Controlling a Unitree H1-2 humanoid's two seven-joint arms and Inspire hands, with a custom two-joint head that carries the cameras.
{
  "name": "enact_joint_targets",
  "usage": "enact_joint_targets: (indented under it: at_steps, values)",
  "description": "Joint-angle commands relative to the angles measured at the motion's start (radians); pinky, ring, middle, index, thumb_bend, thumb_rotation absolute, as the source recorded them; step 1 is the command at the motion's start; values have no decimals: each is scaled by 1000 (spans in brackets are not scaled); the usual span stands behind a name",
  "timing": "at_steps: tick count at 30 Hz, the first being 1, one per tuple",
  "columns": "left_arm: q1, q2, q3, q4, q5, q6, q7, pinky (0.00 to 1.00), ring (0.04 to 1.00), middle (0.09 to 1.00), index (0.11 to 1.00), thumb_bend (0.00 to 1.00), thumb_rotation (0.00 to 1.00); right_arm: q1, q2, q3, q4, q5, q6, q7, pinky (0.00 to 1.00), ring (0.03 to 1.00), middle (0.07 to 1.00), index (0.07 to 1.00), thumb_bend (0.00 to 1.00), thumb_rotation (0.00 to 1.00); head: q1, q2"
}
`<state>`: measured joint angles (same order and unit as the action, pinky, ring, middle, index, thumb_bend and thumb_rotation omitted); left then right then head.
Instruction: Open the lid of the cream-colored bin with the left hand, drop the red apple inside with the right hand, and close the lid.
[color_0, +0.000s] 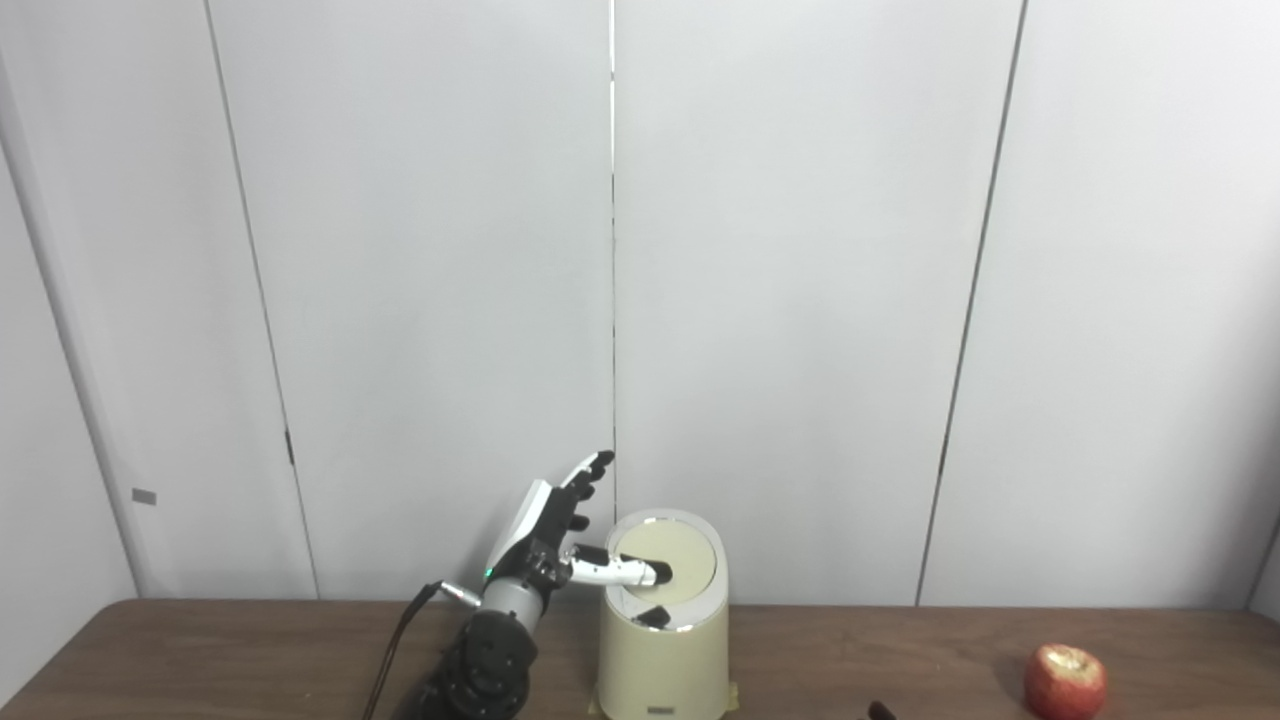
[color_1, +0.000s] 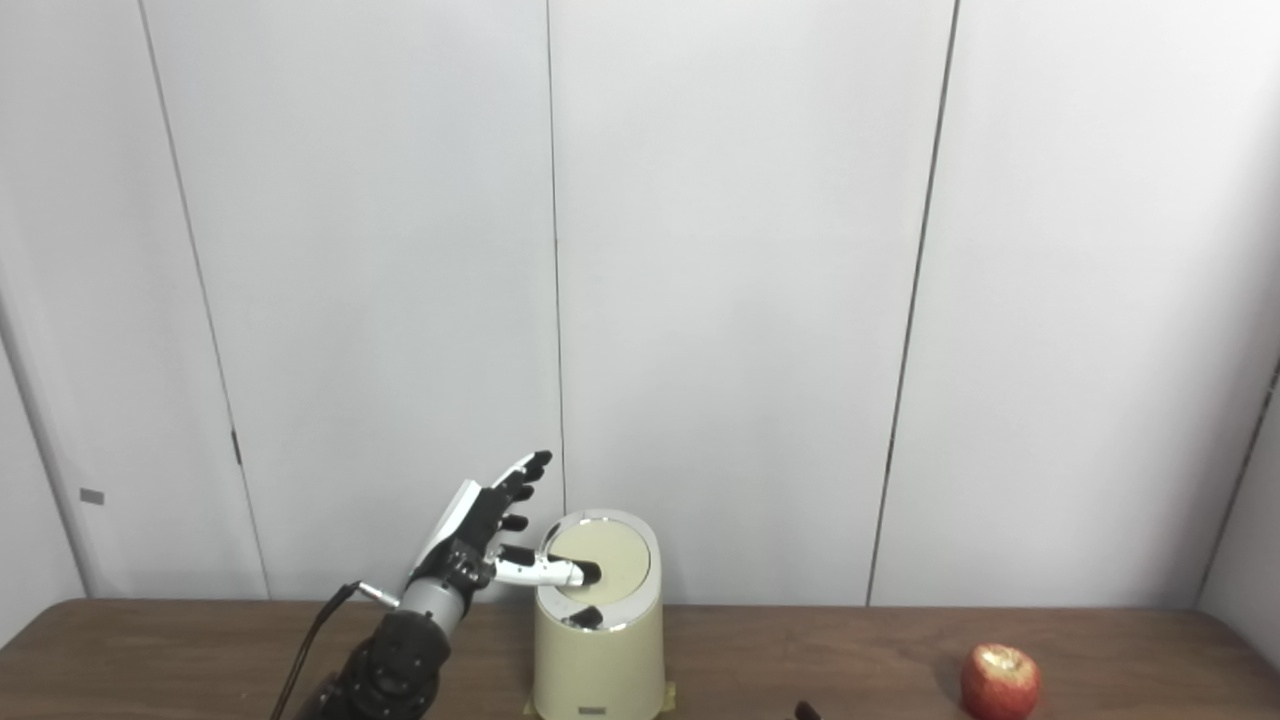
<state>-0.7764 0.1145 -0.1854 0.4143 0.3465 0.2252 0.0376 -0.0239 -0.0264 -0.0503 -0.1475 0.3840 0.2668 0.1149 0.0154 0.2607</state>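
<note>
Left eye view shows the left hand (color_0: 548, 540) beside the bin (color_0: 662, 640), fingers spread upward and holding nothing, while its thumb (color_0: 620, 572) reaches over the lid (color_0: 668, 558), which looks closed. The apple (color_0: 1065, 681) rests on the surface (color_0: 250, 660) far to the right, well apart from the bin. Only a dark tip at the near edge may belong to the right hand, so I cannot tell its state. The risk I see: the thumb alone may slip off the smooth lid, or push sideways and shift the light bin. The lid could also fall back before the apple arrives.
</note>
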Motion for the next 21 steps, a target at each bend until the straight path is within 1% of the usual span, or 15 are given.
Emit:
enact_joint_targets:
  at_steps: [1,5,9,12,15,17,21]
  values:
    - [-68,14,-13,-12,43,-40,30,802,926,950,936,900,80,-25,6,1,-48,3,-18,9,1000,1000,1000,1000,502,1000,0,2]
    - [-73,28,-45,-4,100,-42,39,822,954,964,929,910,93,-22,6,-1,-54,7,-15,9,1000,1000,1000,1000,501,1000,1,5]
    - [-80,33,-66,11,139,-55,55,826,939,952,922,925,98,-19,7,-1,-62,7,-8,8,1000,1000,1000,1000,504,1000,2,13]
    - [-84,33,-74,15,153,-56,53,854,950,958,925,919,91,-16,7,-2,-68,8,-6,6,1000,1000,1000,1000,511,1000,1,17]
    - [-90,44,-105,22,202,-72,66,884,947,941,919,922,105,-14,9,-2,-75,10,-2,3,1000,1000,1000,1000,508,1000,-1,22]
    - [-93,49,-126,29,235,-83,76,894,934,925,912,927,96,-12,10,-3,-79,11,0,5,1000,1000,1000,1000,509,1000,0,23]
    - [-100,64,-174,37,319,-78,91,865,903,903,903,927,76,-8,8,0,-86,7,1,7,1000,1000,1000,1000,517,1000,-2,30]
